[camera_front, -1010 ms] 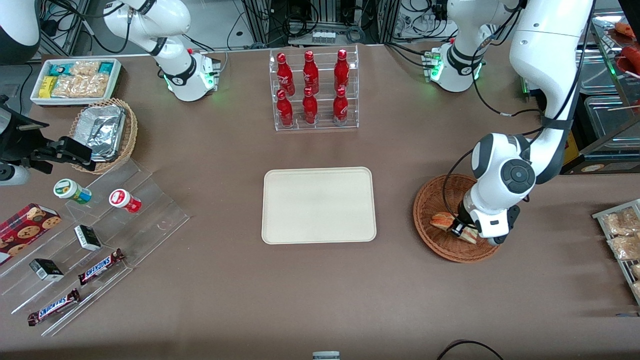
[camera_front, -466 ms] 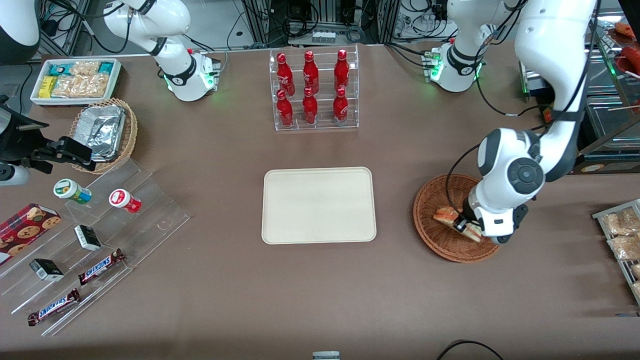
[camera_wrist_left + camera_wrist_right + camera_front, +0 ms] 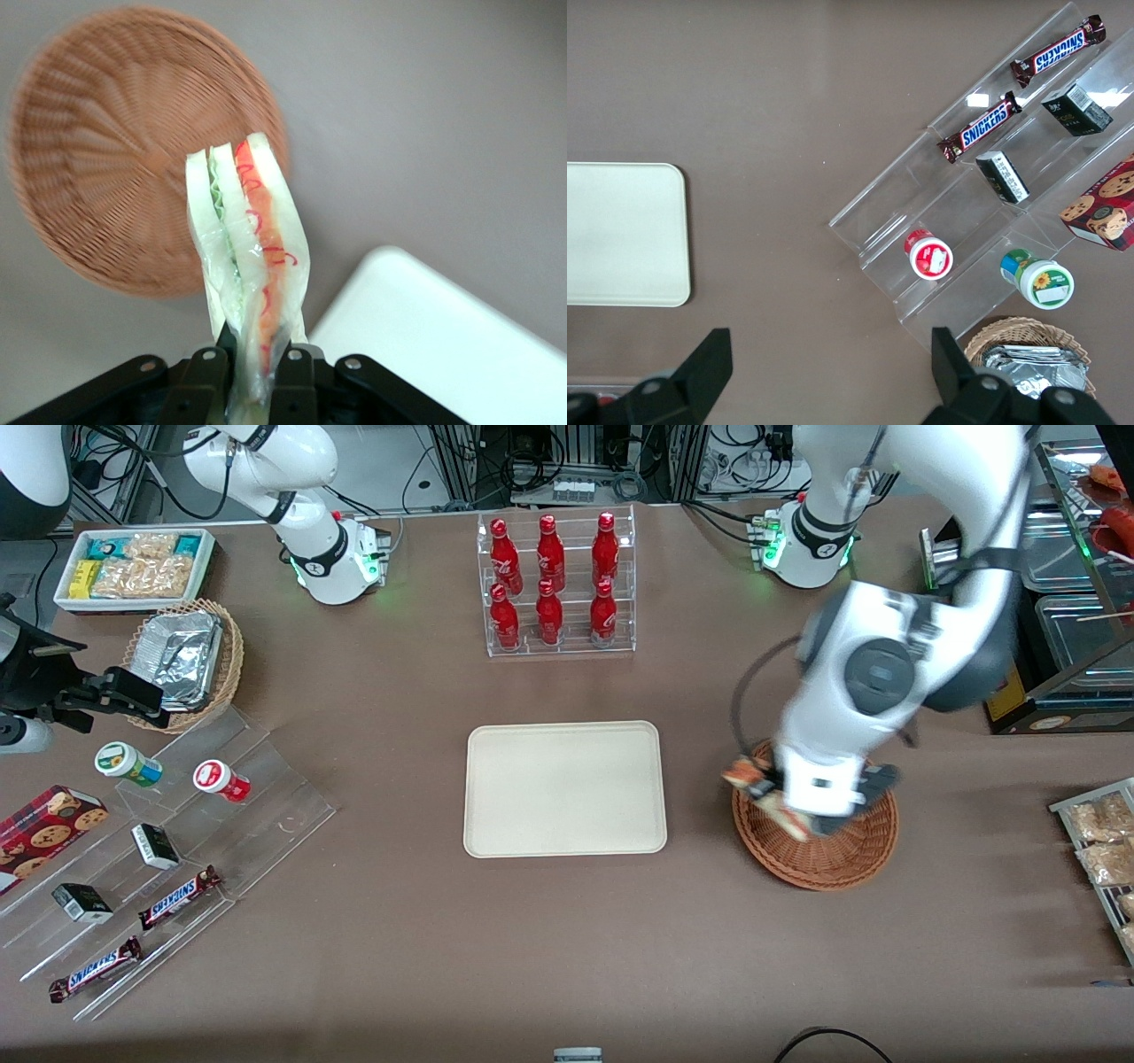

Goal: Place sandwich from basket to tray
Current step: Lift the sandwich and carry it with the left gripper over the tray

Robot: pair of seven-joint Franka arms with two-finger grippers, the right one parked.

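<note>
My left gripper [image 3: 772, 795] hangs above the rim of the reddish-brown wicker basket [image 3: 833, 859] on the side toward the tray. It is shut on the sandwich [image 3: 753, 781], a wrapped white-bread wedge with orange-red and green filling. In the left wrist view the sandwich [image 3: 248, 239] stands pinched between the black fingers [image 3: 205, 376] of the gripper [image 3: 252, 367], with the empty basket [image 3: 115, 168] below. The cream tray [image 3: 565, 788] lies bare in the middle of the table; its corner [image 3: 443, 345] shows in the left wrist view, and it shows in the right wrist view as the tray [image 3: 620, 235].
A clear rack of red bottles [image 3: 556, 584] stands farther from the front camera than the tray. Toward the parked arm's end are a tan basket of foil containers [image 3: 184, 660], a white snack bin [image 3: 135, 567] and acrylic steps with snacks [image 3: 159, 850]. A rack of packets [image 3: 1103, 841] lies at the working arm's end.
The gripper has risen out of the basket with the sandwich and moved toward the tray. The basket is now empty.
</note>
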